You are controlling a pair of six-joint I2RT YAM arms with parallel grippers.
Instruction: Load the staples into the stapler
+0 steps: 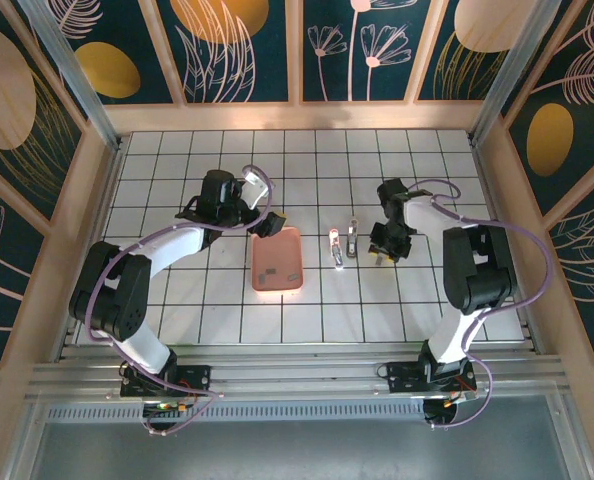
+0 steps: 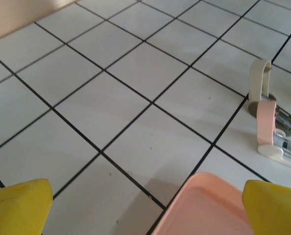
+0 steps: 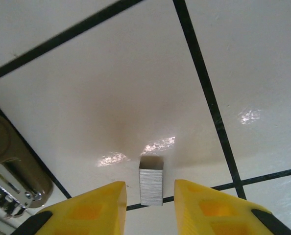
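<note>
A short grey strip of staples (image 3: 151, 186) stands on the white tile between the yellow fingers of my right gripper (image 3: 150, 190). There is a gap on each side of it, so the gripper is open and touches nothing. The pink-and-white stapler (image 1: 337, 246) lies opened on the table just left of that gripper (image 1: 382, 254). Its pink arm stands up, with the white part and the silvery metal (image 2: 282, 119) below it. One end of another, grey-brown stapler (image 3: 8, 166) shows at the left of the right wrist view. My left gripper (image 1: 267, 224) is wide open over the tray's far corner, holding nothing.
A salmon-pink rectangular tray (image 1: 278, 262) lies left of the stapler, its corner (image 2: 204, 205) under my left fingers. Wooden walls and metal posts fence the tiled table on three sides.
</note>
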